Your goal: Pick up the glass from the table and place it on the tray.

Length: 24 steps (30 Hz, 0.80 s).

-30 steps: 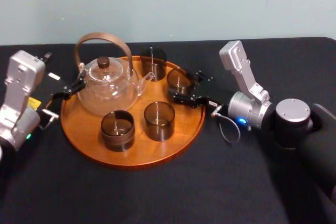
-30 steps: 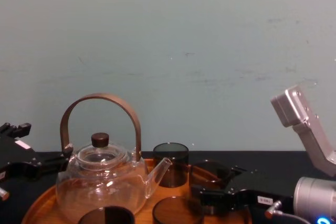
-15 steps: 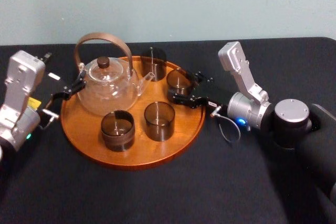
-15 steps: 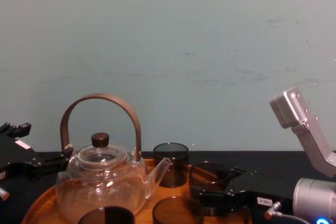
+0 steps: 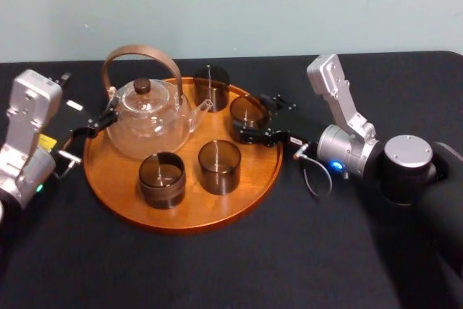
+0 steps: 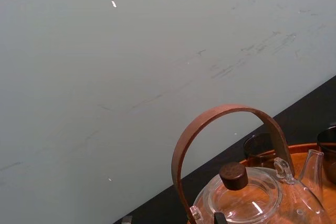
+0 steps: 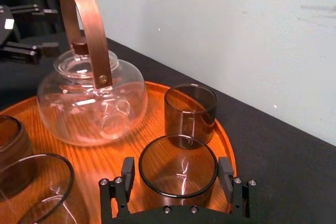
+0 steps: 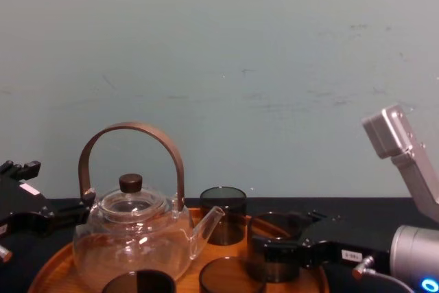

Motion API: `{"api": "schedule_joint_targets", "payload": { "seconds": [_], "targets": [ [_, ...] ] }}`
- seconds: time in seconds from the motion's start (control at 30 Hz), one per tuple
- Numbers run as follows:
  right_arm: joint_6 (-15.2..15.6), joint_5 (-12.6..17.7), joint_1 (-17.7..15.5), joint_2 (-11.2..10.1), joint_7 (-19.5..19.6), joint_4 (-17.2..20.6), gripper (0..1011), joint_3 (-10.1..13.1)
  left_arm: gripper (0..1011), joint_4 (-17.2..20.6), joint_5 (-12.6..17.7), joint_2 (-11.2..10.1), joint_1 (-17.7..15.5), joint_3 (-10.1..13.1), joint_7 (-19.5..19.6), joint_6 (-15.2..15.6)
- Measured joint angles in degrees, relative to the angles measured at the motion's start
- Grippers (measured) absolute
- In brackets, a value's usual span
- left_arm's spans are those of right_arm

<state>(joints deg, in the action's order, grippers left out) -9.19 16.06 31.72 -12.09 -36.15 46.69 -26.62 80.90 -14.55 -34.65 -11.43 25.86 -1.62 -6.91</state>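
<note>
One glass [image 5: 245, 111] sitting upper right on tray [image 5: 217, 204], right gripper [image 7: 176, 167] straddling it with fingers [image 7: 127, 174] released, left gripper [image 5: 94, 124] hovering unclenched beside teapot [image 5: 148, 124], at frame's left edge

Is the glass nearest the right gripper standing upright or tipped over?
Upright: the glass stands on the tray, rim level and mouth up, between the fingers of the open right gripper.

Table [image 5: 217, 273] bears tray [image 5: 217, 208]. On tray: teapot [image 5: 148, 122] left, rear glass [image 5: 210, 86] behind, front-left glass [image 5: 162, 179], front-right glass [image 5: 219, 166], right glass [image 5: 246, 109] between the fingers of my right gripper [image 5: 252, 117].
</note>
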Motion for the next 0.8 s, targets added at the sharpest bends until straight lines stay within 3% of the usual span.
{"api": "schedule_joint_targets", "payload": {
  "seconds": [0.47,0.8],
  "targets": [
    [4.6,0.9,-5.4,-4.0,1.9,11.3,1002,0.3,1009,0.0,0.0,0.0,0.0,0.0,0.0,0.0],
    [5.3,2.2,-10.1,-7.8,3.4,18.5,1003,1.6,1010,0.0,0.0,0.0,0.0,0.0,0.0,0.0]
  ]
}}
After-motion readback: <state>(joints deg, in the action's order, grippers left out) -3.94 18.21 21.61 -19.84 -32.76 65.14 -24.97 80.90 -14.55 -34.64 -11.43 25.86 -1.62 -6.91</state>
